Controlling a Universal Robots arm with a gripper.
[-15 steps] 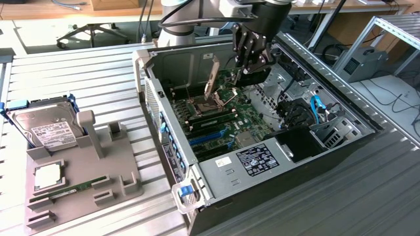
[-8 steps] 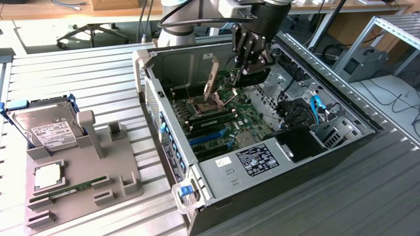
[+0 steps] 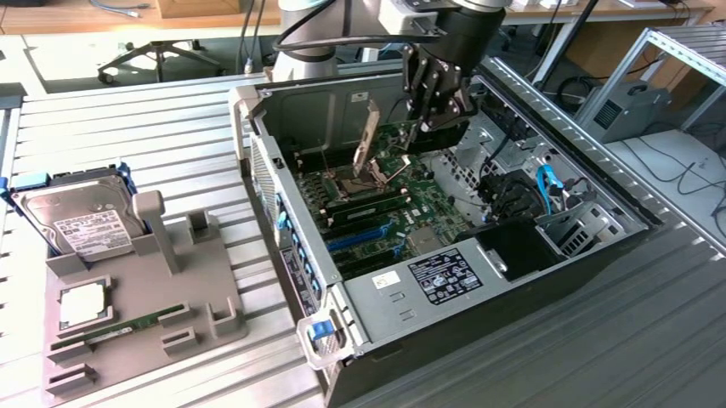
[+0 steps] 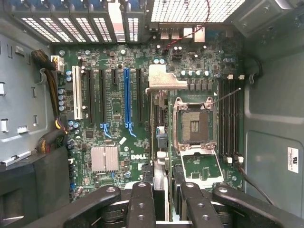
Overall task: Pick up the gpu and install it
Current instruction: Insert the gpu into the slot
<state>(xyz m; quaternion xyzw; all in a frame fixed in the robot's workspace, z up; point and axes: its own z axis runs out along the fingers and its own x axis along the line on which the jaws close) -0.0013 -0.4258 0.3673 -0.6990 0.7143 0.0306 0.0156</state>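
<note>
One card, the gpu, hangs edge-down in the half-closed gripper, pinched between its inner fingers above the motherboard. Its long axis runs parallel to the blue slot, with the silver bracket toward the case's perforated rear wall. It sits between the slots and the open CPU socket, whose raised plate stands just beside it
</note>
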